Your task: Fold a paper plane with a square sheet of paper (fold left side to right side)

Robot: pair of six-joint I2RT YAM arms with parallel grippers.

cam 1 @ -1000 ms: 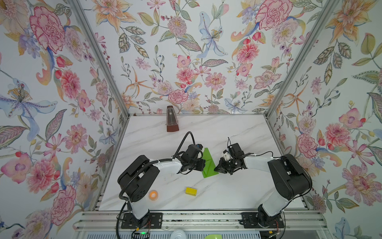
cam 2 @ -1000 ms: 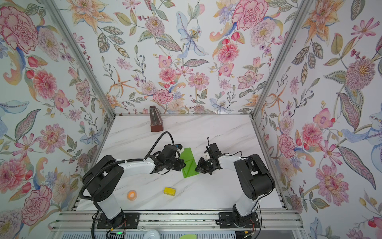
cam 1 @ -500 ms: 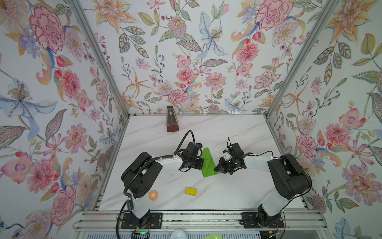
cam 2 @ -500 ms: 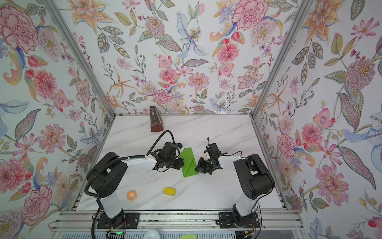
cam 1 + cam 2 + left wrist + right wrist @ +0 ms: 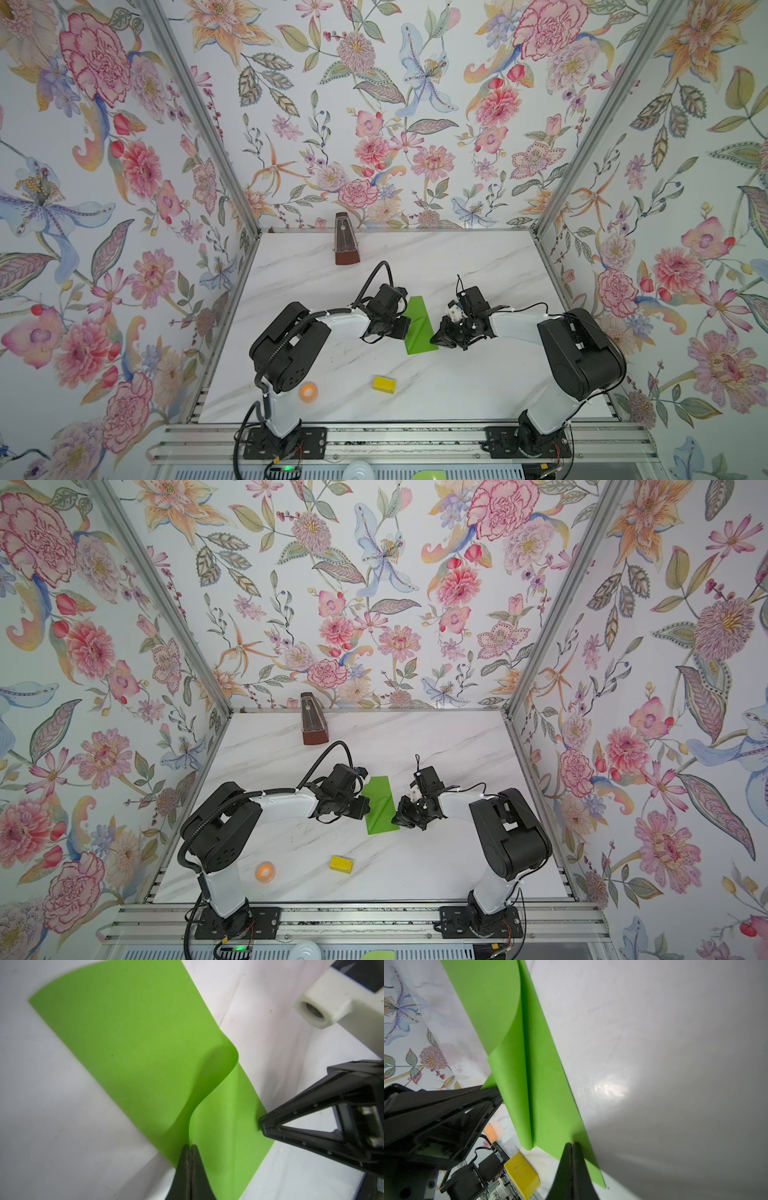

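Left gripper (image 5: 190,1148): slim black jaws closed, pinching the raised edge of the paper (image 5: 420,332). Paper: thin, matte lime-green sheet on the glossy marble-patterned table (image 5: 478,386), between both grippers, its left flap curled over in a smooth roll. Right gripper (image 5: 572,1146): jaws closed, holding nothing, tips pressing the sheet's right edge down.
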